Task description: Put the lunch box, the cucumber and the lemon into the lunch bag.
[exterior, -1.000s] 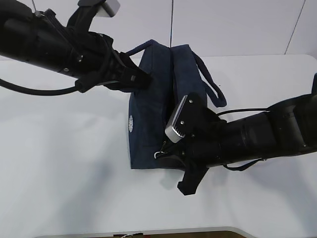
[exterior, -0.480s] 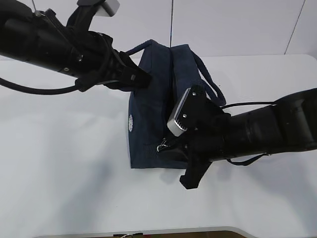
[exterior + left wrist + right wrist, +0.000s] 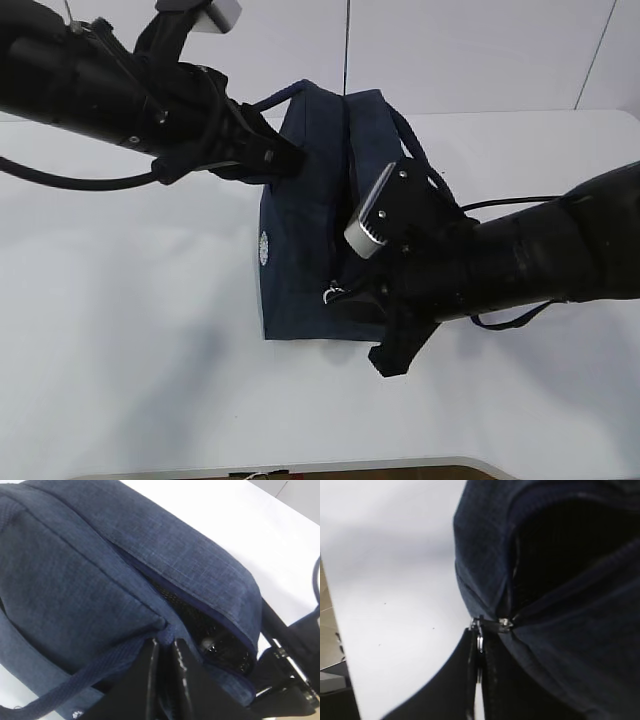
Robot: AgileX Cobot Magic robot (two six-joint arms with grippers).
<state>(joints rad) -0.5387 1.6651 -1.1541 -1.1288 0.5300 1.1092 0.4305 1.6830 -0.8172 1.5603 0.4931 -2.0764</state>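
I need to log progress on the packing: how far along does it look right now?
Done, apparently: no lunch box, cucumber or lemon shows on the white table, though the lunch bag's dark inside hides whether they are in it. In hand: the right end effector is shut on the silver zipper ring, and the left end effector pinches the bag's fabric. Left: the zipper gap looks partly open.

round white logo on lunch bag, unreadable
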